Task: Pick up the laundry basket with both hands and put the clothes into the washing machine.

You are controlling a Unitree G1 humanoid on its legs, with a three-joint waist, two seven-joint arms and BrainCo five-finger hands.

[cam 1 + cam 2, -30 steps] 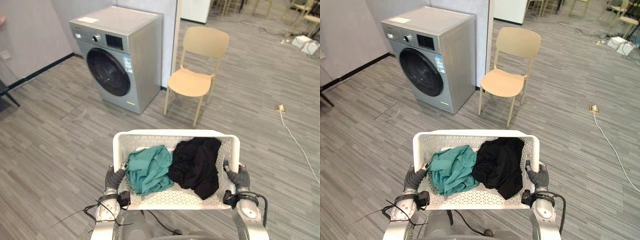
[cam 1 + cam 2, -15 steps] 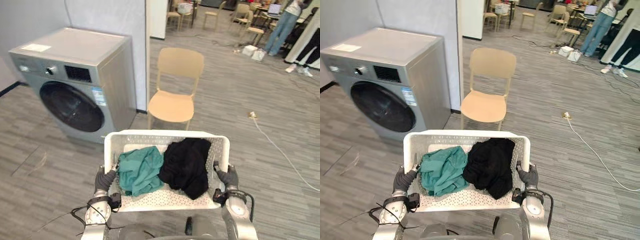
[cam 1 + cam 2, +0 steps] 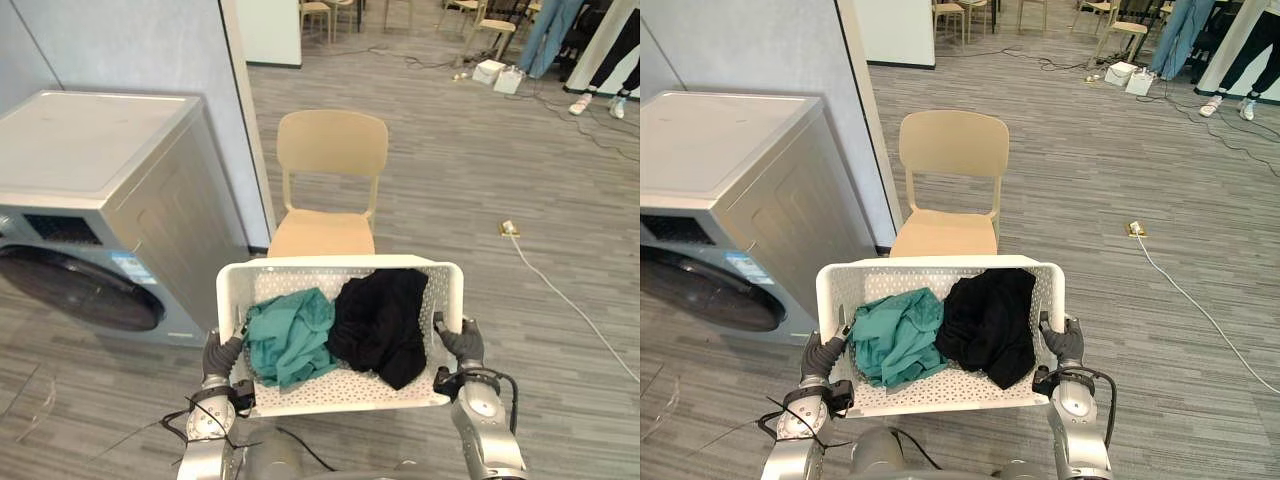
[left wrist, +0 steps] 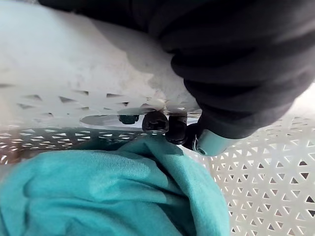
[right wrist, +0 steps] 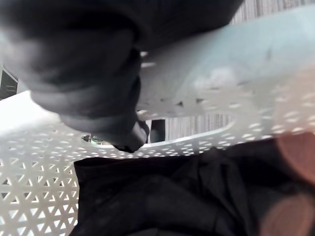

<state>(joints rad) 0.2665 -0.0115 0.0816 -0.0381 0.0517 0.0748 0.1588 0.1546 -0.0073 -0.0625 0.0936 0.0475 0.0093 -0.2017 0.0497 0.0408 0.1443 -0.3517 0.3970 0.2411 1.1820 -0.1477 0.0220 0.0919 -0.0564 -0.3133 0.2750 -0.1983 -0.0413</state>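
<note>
Washing machine [image 3: 95, 200]: grey front-loader at the left of the head views, round door shut. Chair [image 3: 325, 190]: beige, beside the machine, directly beyond the basket. Laundry basket [image 3: 340, 264]: white, perforated, carried off the floor between both hands, in front of the chair. Black garment [image 3: 380, 320]: heaped in the basket's right half, touching the teal garment [image 3: 290, 338] in its left half. Left hand [image 3: 222, 357]: clamped on the basket's left wall; its wrist view adds dark fingertips [image 4: 155, 122] hooked through the handle slot above the teal cloth. Right hand [image 3: 461, 344]: likewise grips the right wall, a finger [image 5: 127, 138] curled through the slot.
</note>
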